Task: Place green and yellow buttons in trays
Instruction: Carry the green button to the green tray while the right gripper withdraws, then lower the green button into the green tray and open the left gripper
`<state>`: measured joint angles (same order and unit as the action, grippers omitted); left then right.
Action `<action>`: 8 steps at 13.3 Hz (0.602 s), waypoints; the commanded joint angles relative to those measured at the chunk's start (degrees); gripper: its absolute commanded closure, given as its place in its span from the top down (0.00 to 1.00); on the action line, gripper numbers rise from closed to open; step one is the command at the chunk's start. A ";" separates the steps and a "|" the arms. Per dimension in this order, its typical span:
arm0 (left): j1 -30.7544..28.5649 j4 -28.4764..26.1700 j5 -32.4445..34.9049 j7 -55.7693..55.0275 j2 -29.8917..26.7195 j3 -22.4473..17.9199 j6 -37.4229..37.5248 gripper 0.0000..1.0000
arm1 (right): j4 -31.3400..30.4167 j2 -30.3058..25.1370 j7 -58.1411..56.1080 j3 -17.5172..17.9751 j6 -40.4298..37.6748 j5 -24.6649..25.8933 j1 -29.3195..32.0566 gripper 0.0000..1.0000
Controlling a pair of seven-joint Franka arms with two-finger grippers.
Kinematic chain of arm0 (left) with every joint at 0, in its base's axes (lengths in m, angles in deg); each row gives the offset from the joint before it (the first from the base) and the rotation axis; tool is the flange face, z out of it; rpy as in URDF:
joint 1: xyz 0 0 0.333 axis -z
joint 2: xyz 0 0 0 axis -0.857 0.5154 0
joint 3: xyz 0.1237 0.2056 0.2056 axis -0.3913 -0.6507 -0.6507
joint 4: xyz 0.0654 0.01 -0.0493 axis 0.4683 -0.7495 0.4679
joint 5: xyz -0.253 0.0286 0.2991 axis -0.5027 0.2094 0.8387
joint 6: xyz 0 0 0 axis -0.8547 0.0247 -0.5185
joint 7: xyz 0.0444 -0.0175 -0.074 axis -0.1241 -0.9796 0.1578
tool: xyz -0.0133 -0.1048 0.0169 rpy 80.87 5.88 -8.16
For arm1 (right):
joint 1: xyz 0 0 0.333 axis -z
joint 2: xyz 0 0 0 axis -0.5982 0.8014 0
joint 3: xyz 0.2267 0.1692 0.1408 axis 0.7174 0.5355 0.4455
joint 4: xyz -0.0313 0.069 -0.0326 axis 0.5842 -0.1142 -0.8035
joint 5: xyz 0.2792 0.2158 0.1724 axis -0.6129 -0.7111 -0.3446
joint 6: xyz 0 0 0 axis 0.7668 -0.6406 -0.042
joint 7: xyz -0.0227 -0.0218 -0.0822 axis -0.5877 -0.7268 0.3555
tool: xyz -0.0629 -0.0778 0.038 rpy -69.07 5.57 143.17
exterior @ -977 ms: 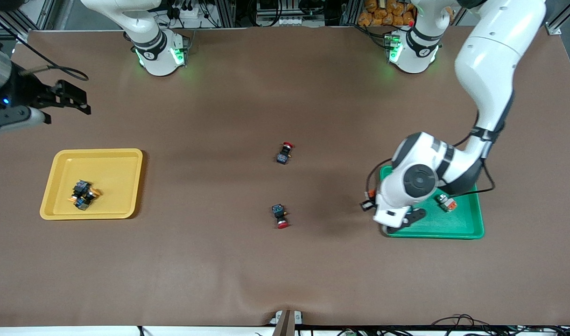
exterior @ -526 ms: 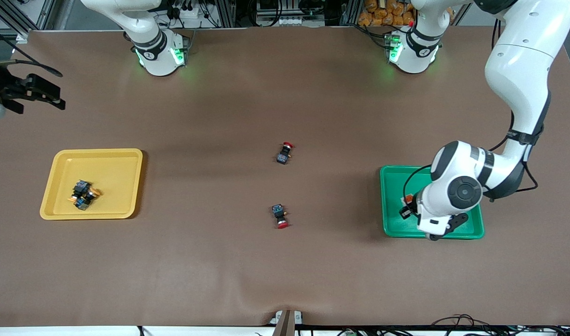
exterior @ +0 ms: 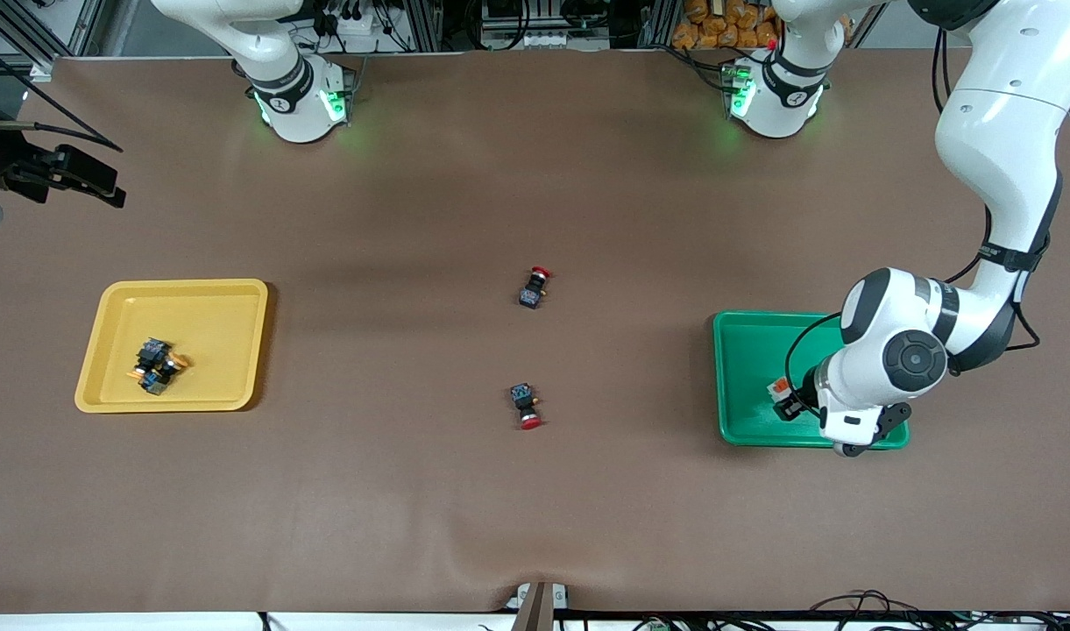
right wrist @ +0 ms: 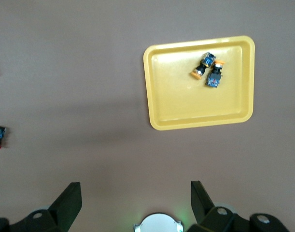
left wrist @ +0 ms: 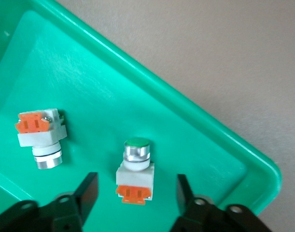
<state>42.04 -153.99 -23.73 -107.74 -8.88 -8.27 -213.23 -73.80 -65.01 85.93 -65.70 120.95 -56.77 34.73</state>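
The left gripper (left wrist: 133,193) hangs over the green tray (left wrist: 224,140), fingers parted and clear of the green button (left wrist: 135,169) lying between them on the tray floor; a second green button (left wrist: 41,136) lies beside it. The right gripper (right wrist: 133,200) waits high, wide open, empty; both yellow buttons (right wrist: 209,68) rest in the yellow tray (right wrist: 157,104). Judged light, rigid, smooth-capped; grip across the square body, not the round cap.

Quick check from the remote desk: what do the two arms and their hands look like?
Both arms are glossy white with dark grey joint bands; green lights glow at their bases. Black cables loop along the left arm's wrist. The left hand and right hand have black, flat fingers.
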 commanded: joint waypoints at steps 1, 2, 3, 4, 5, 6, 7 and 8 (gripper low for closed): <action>0.59 0.21 1.24 0.09 -4.64 0.73 2.78 1.00 | 0.31 -0.12 -2.88 -0.07 1.98 0.65 0.16 1.00; 0.50 0.47 1.24 2.35 -6.23 1.34 5.06 1.00 | 0.14 0.23 -3.32 -0.07 2.24 -0.57 0.34 1.00; 0.07 1.34 0.46 6.64 -7.81 2.30 7.26 1.00 | 0.23 0.58 -3.59 -0.15 2.68 -2.23 0.34 1.00; -0.37 2.22 -0.07 10.69 -8.17 3.09 11.20 1.00 | 0.23 0.59 -3.76 -0.15 3.03 -2.60 0.95 1.00; -0.37 3.19 -0.25 13.68 -9.13 4.23 15.24 1.00 | 0.23 0.59 -4.64 -0.15 2.95 -1.91 1.13 1.00; -0.38 3.37 -0.34 14.58 -10.62 5.03 18.33 1.00 | 0.23 0.50 -5.43 -0.15 2.78 -1.73 1.39 1.00; -0.46 3.55 -0.60 14.68 -11.86 6.60 20.88 1.00 | 0.23 0.50 -6.22 -0.33 2.60 -2.16 2.26 1.00; -0.46 3.64 -0.96 14.77 -13.61 7.40 22.65 1.00 | 0.23 0.50 -7.36 -0.24 2.60 -2.51 2.97 1.00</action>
<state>42.12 -150.17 -23.84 -94.32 -19.45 -2.79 -194.37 -73.82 -64.41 81.00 -66.14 123.73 -57.88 35.76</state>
